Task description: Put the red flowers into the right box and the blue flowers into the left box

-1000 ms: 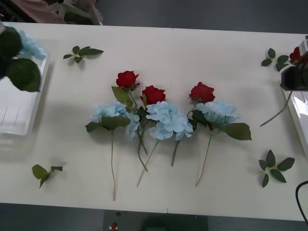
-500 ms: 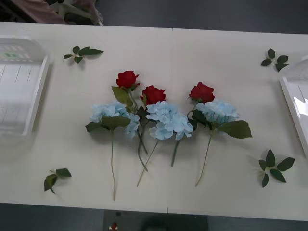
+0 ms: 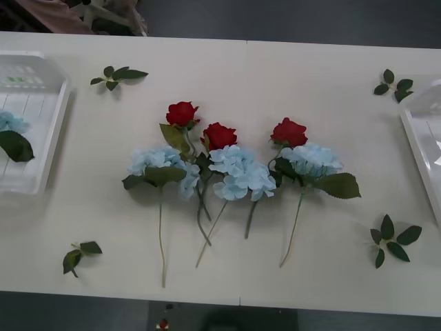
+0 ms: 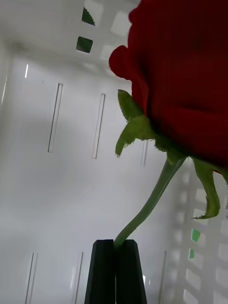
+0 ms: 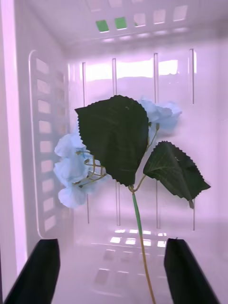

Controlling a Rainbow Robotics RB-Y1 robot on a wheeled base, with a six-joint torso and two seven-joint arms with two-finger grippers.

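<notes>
So the pale cream surface (image 3: 241,103) has a bunch of fake flowers laid out in the middle: three deep-red roses on thin green stems (image 3: 220,135) in a loose row, and just below them three fluffy pale-blue hydrangea-type clusters with big green leaves (image 3: 240,174), stems pointing toward the near edge. The blue heads overlap the rose stems, so it's all a bit tangled. Four loose green leaf sprigs (image 3: 118,74) sit well apart, out toward the corners.

The shallow white plastic tray with the slatted bottom on the left (image 3: 41,117) has one blue cluster (image 3: 9,124) lying in it, with a dark leaf next to it. In the left wrist view that same flower (image 5: 71,166) lies flat on the tray floor, and the left tool (image 5: 111,273) has its black fingers (image 5: 38,270) spread wide apart, not touching the stem that runs between them.

On the right edge there's the other white plastic tray with a raised rim (image 3: 422,141), partly cut off. In the right wrist view the right tool (image 4: 115,273) is clamped closed on the green stem of a fourth red rose (image 4: 185,80), held right over that tray's slatted white floor (image 4: 57,190).
</notes>
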